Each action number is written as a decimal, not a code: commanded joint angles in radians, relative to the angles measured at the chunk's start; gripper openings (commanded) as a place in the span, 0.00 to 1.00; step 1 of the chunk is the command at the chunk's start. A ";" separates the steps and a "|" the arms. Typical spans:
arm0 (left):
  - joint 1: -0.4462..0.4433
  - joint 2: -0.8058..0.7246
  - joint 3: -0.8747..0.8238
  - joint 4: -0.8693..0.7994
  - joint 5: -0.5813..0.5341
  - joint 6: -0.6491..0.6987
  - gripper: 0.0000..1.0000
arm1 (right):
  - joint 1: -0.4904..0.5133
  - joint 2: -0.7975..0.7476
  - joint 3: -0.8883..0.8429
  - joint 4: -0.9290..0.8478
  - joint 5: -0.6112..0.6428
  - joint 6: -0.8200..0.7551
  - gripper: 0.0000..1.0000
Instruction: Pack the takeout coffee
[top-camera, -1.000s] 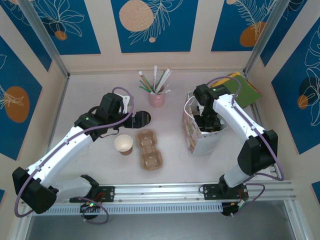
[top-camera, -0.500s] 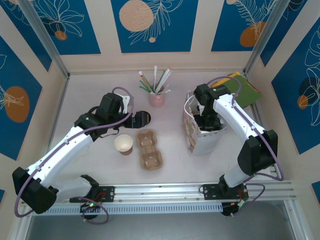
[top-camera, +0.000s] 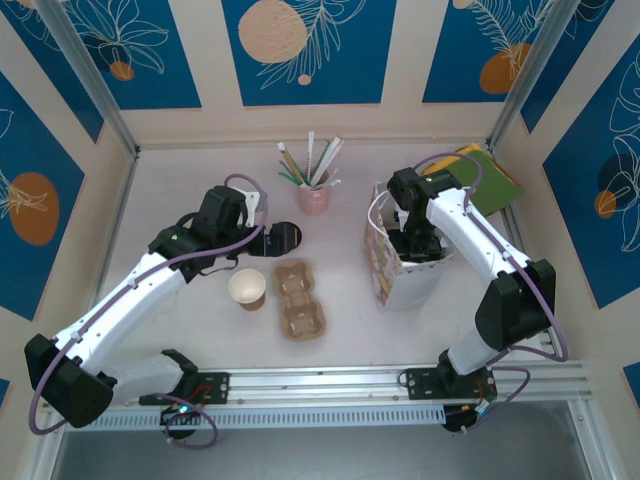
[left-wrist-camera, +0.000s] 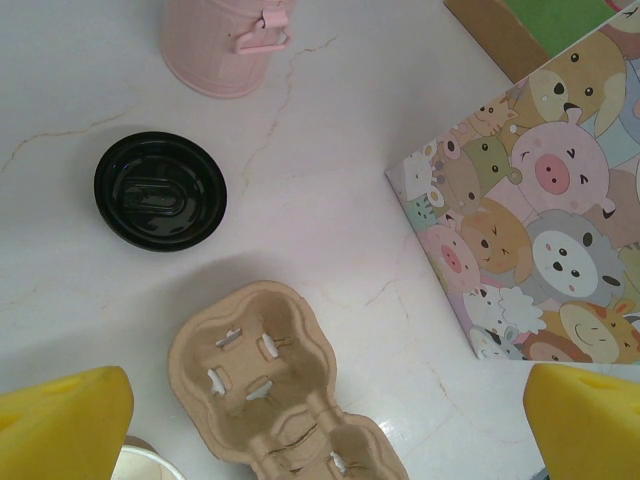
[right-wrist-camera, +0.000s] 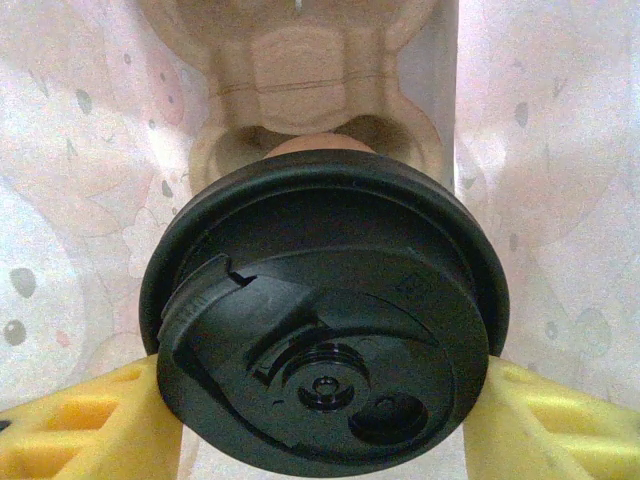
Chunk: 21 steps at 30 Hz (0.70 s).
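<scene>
In the right wrist view the takeout coffee shows its round black lid from above, with a strip of brown cup past the rim. My right gripper is shut on it, a yellow finger pressed against each side. It hangs inside the cartoon-printed paper bag, over the near slot of a pulp cup tray; whether the cup sits in the slot I cannot tell. My left gripper is open over the table, above a second pulp tray, holding nothing.
A loose black lid lies on the table behind the tray. A lidless brown cup stands left of that tray. A pink holder with straws is at the back, and a green and yellow pad lies behind the bag.
</scene>
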 joint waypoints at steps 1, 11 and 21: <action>0.006 -0.010 0.001 -0.001 0.020 -0.003 1.00 | -0.005 0.010 -0.013 -0.008 -0.022 -0.007 0.64; 0.006 -0.011 0.000 -0.001 0.022 -0.004 1.00 | -0.005 0.010 -0.014 -0.008 -0.024 -0.008 0.64; 0.006 -0.007 0.004 0.002 0.025 -0.004 1.00 | -0.006 0.007 -0.013 -0.010 -0.024 -0.006 0.64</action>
